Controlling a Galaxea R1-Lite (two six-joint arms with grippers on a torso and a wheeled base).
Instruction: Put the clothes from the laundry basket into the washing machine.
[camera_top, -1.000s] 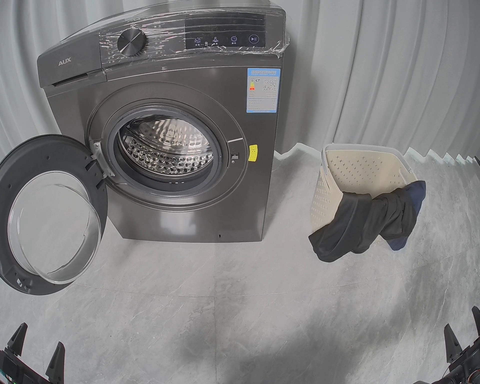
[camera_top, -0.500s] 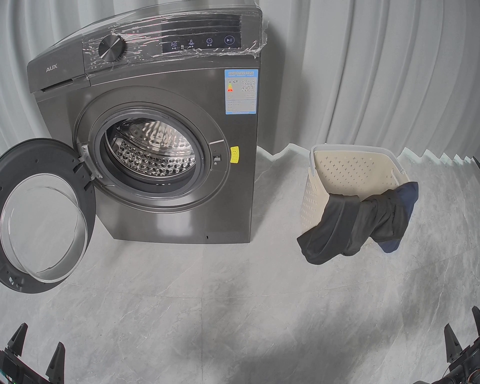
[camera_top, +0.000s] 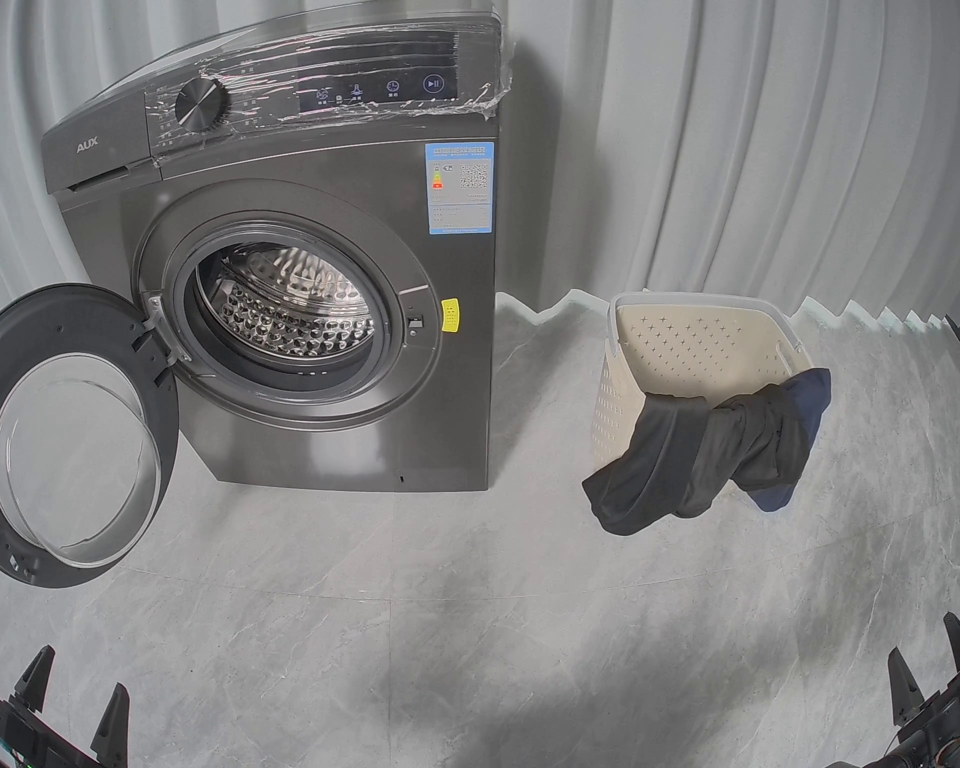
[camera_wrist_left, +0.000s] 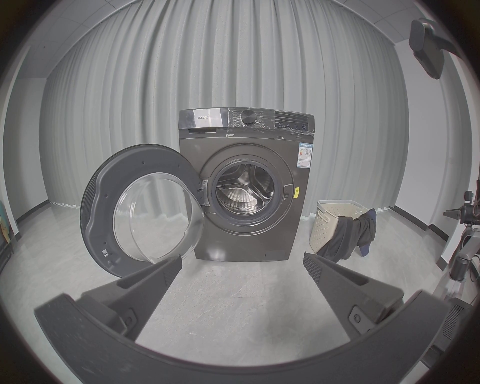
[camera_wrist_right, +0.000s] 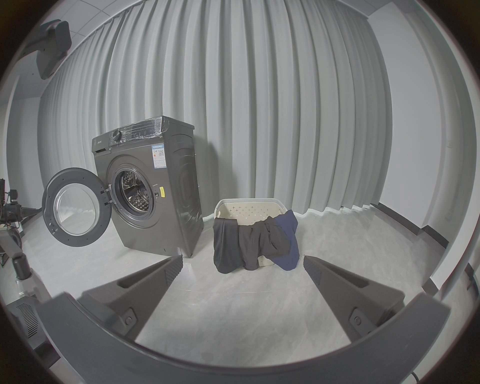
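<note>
A grey front-loading washing machine (camera_top: 330, 300) stands on the left, its round door (camera_top: 75, 430) swung fully open and its steel drum (camera_top: 285, 305) showing no clothes. To its right sits a cream laundry basket (camera_top: 690, 345). Dark grey clothes (camera_top: 690, 450) hang over its front rim, with a dark blue piece (camera_top: 805, 400) beside them. Both grippers hang low and far from the basket. My left gripper (camera_top: 70, 700) is open with nothing between its fingers, and so is my right gripper (camera_wrist_right: 242, 277). The basket (camera_wrist_right: 252, 210) and clothes (camera_wrist_right: 247, 242) lie straight ahead in the right wrist view.
Pale curtains (camera_top: 750, 150) line the back wall behind the washing machine (camera_wrist_left: 245, 185) and basket (camera_wrist_left: 332, 220). Bare grey tiled floor (camera_top: 480, 620) stretches between me and both. The open door (camera_wrist_left: 142, 210) juts out over the floor on the left.
The whole head picture has shifted left, so the camera has turned or the base has moved. Both grippers keep their place in the picture, still open.
</note>
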